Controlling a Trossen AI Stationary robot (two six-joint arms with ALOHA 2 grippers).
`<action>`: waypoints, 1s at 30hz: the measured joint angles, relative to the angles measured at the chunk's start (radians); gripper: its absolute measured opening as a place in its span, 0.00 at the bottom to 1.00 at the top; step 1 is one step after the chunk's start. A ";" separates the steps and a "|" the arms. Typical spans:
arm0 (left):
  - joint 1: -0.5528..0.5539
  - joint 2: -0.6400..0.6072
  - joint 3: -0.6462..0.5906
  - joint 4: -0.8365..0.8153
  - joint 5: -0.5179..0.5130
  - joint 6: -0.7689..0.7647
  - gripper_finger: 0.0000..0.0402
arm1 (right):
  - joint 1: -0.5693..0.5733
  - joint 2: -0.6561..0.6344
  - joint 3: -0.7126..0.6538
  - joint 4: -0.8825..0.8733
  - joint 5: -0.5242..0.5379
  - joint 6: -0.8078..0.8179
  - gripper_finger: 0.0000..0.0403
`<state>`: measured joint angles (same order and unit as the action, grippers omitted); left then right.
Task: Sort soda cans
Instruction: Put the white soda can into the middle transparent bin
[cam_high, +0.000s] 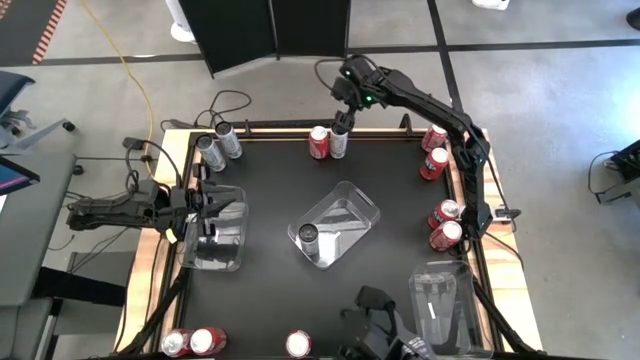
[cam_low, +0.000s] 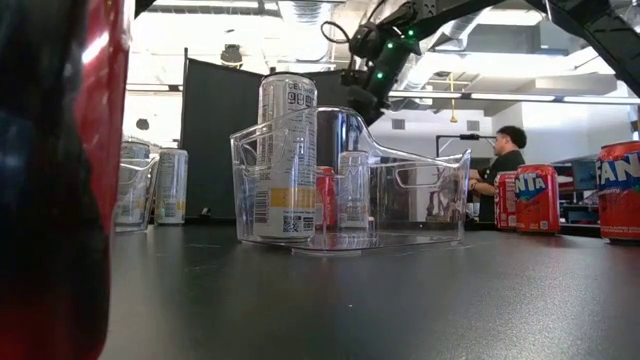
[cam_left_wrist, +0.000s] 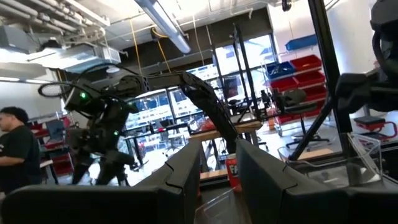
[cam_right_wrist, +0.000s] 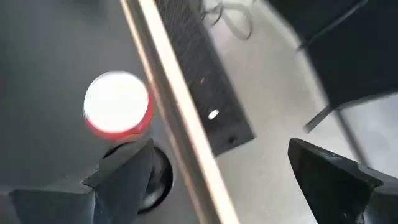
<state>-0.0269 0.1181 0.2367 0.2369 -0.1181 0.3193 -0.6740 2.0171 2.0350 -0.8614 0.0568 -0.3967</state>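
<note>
My right gripper is hanging wide open, holding nothing, over a silver can; red cans are reading "FANTA".

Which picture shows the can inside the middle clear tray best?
The low view: the silver can stands upright in the tray, its label readable. The high view shows its dark top and part of its side. Neither wrist view shows it clearly.
</note>
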 joint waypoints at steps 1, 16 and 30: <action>0.000 0.000 0.000 -0.001 0.000 -0.001 0.25 | 0.002 0.000 0.000 0.010 0.007 0.000 0.96; 0.000 0.000 0.000 0.005 0.000 0.015 0.25 | 0.042 -0.001 0.000 0.004 0.212 -0.010 0.95; 0.000 0.000 0.015 0.004 0.000 0.022 0.25 | 0.044 -0.001 0.000 -0.002 0.108 0.034 0.98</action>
<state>-0.0267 0.1178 0.2518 0.2411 -0.1177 0.3418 -0.6300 2.0159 2.0350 -0.8639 0.1648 -0.3623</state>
